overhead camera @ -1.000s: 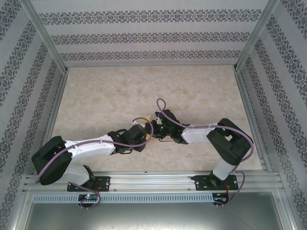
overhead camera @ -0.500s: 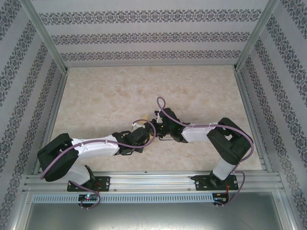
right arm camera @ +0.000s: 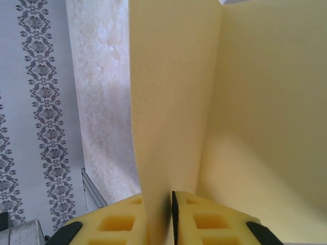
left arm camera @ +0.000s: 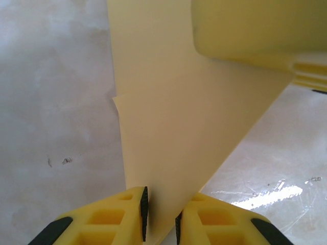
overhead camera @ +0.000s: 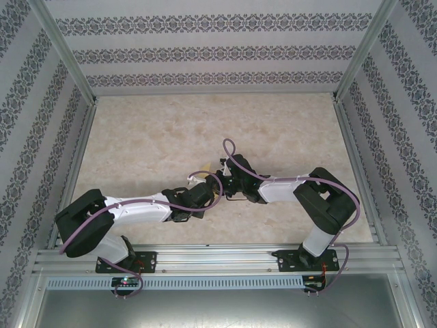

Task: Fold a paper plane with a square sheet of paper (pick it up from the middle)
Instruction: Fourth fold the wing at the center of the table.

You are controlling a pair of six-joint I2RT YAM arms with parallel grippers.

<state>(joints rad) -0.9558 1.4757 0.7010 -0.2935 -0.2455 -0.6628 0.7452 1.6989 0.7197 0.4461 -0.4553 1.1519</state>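
The yellow paper [left arm camera: 173, 117] is folded and held off the table between both grippers. In the left wrist view it narrows to a point that runs down between my left gripper's [left arm camera: 161, 206] pads, which are closing on it. A layer edge shows at its left side. The right gripper's yellow finger [left arm camera: 255, 30] clamps the paper's upper part. In the right wrist view the paper [right arm camera: 173, 92] stands as a folded strip with a wide flap to the right, and my right gripper [right arm camera: 159, 198] is shut on it. From above, a sliver of paper [overhead camera: 216, 195] peeks out between the left gripper [overhead camera: 208, 194] and right gripper [overhead camera: 224, 186].
The beige marbled table [overhead camera: 171, 130] spreads behind the grippers. Patterned walls [overhead camera: 205, 51] and metal frame posts [overhead camera: 68, 55] enclose it. An aluminium rail [overhead camera: 218, 256] runs along the near edge, and purple cables [overhead camera: 229, 147] loop over both wrists.
The left arm has shifted right and closer to the right gripper. Less yellow paper shows from above than a second ago. The right arm has hardly moved.
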